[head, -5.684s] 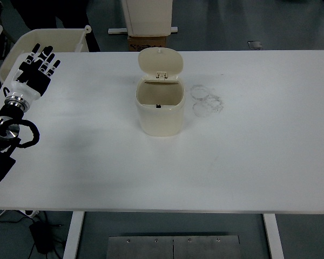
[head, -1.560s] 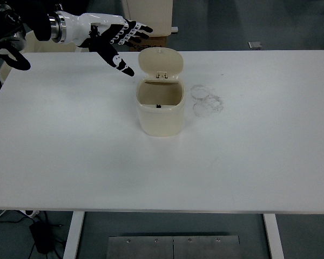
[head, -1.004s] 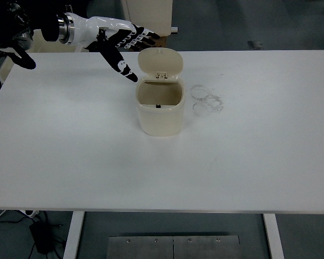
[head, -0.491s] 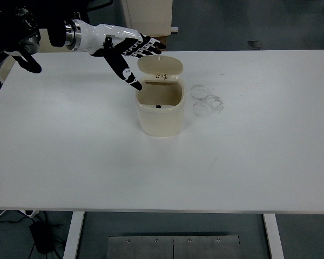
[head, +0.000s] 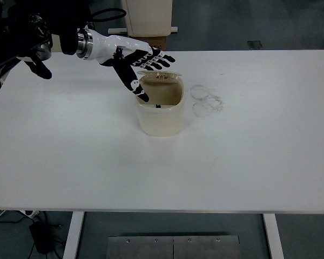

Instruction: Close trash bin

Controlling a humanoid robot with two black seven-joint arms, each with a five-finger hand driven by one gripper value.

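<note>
While the cream trash bin (head: 160, 111) stands just below and to the right of the left hand (head: 130, 58), its hinged lid (head: 159, 73) is still raised at the back rim and only starting to tip forward, so the dark interior shows in the uncovered opening. That hand reaches in from the upper left with its black-and-white fingers (head: 159, 56) spread apart and flat, holding nothing; the long ones lie across the top of the lid, apparently touching it, and the thumb (head: 136, 86) hangs down beside the bin's left rim. Such a flat, splayed palm suits pushing rather than gripping: a hinged lid needs only downward pressure from above, and the wide spread gives a broad contact that is less likely to slip off the curved plastic. Judged from how the lid sits, the closing is only just under way; what remains is to bring the lid down over the opening until it meets the rim. One risk is that the light bin could slide or tip on the white table (head: 259, 151) if the push runs sideways instead of straight down. To the right of the hand, beyond the bin, some faint ring-shaped marks show on the table, well clear of the work. No right hand is visible.
</note>
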